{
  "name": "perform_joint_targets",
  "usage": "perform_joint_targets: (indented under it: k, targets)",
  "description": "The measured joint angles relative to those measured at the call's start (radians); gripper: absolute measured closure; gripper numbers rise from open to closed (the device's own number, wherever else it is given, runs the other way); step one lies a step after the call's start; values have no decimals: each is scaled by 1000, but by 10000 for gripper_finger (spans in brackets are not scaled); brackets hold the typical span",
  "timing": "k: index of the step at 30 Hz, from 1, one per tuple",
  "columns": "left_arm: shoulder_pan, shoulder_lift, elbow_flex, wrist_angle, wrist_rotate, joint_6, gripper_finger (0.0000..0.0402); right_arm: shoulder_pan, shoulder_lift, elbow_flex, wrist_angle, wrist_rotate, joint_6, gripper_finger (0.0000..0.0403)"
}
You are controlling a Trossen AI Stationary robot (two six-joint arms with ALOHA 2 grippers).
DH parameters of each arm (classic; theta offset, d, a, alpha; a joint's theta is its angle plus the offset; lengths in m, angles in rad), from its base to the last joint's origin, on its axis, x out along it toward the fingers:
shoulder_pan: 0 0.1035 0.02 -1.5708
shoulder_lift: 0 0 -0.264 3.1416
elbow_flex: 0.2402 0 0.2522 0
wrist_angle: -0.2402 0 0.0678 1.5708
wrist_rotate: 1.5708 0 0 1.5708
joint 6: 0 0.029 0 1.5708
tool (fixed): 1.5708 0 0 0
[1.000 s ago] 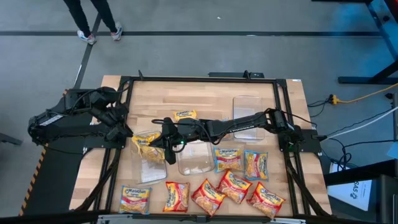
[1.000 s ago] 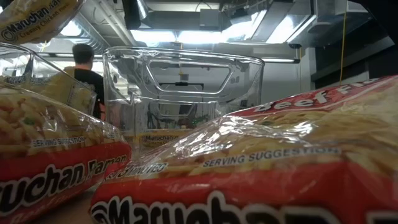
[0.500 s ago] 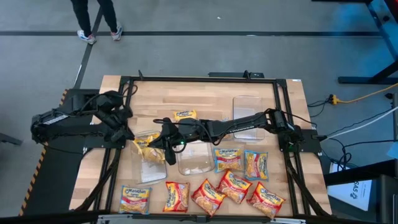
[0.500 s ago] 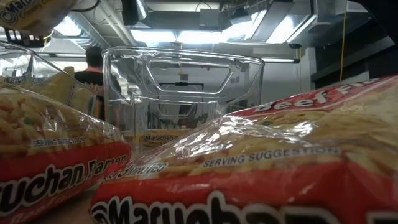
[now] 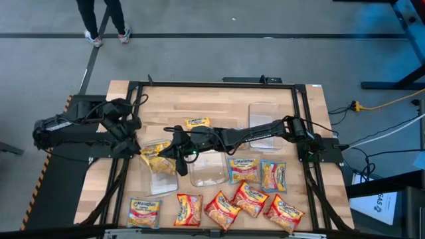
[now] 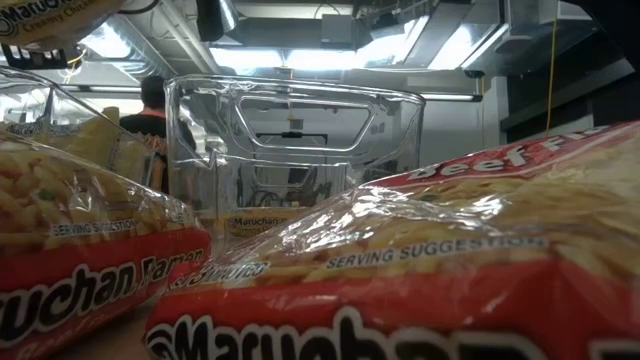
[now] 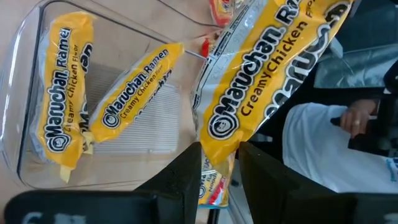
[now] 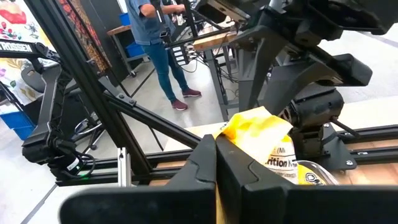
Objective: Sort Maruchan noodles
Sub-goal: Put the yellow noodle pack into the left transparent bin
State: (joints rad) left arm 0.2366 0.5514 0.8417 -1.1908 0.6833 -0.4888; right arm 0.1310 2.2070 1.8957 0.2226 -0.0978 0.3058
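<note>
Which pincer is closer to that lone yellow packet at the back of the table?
Right. The right pincer sits just in front of the lone yellow packet; the left pincer is farther off, at the table's left edge.

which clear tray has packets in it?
The left tray, by the left gripper: two yellow packets lie in it. The middle tray and far-right tray look empty.

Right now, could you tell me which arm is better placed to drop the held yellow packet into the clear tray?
Right. The right gripper grips the yellow packet beside the clear tray holding two more; the left gripper is still part open.
</note>
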Motion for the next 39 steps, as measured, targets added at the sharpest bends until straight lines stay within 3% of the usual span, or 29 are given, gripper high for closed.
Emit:
perform_joint_targets:
  k: [11, 22, 39]
  targets:
    - [-24, 0, 0, 35, -49, 27, 310, 0, 0, 0, 4, 2, 0, 403]
    - [-24, 0, 0, 42, -20, 25, 396, 0, 0, 0, 14, 2, 4, 403]
    - [-49, 0, 0, 40, -19, -30, 401, 0, 0, 1, -68, 7, 64, 403]
